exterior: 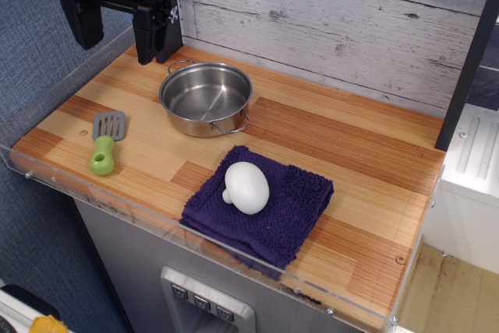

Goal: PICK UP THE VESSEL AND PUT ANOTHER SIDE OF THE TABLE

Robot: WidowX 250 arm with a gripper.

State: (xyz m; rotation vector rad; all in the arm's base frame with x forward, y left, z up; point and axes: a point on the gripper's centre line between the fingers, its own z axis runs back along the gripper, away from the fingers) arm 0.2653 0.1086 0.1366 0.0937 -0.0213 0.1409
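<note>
One pot (206,99) sat on the bench (359,154), toward the back left, upright and holding nothing; its shiny floor showed bare. Two wire loop handles stuck out, one at the back left of the rim, one at the front right. Nothing touched it.

A mushroom (246,186), white, lay on a folded purple cloth (265,208) near the front middle, the cloth's front corner reaching the clear rim (117,200) that edged the bench. A spatula (106,143) with a grey blade and green handle lay near the left edge, well apart from the pot.

The claw (117,25) hung above the back left corner, behind and left of the pot, its two black fingers spread apart with open air between them and nothing pinched.

Bare planks ran across the right half of the bench, from the cloth back to the white board wall (335,13). A strip of bare wood also lay between pot and cloth.
</note>
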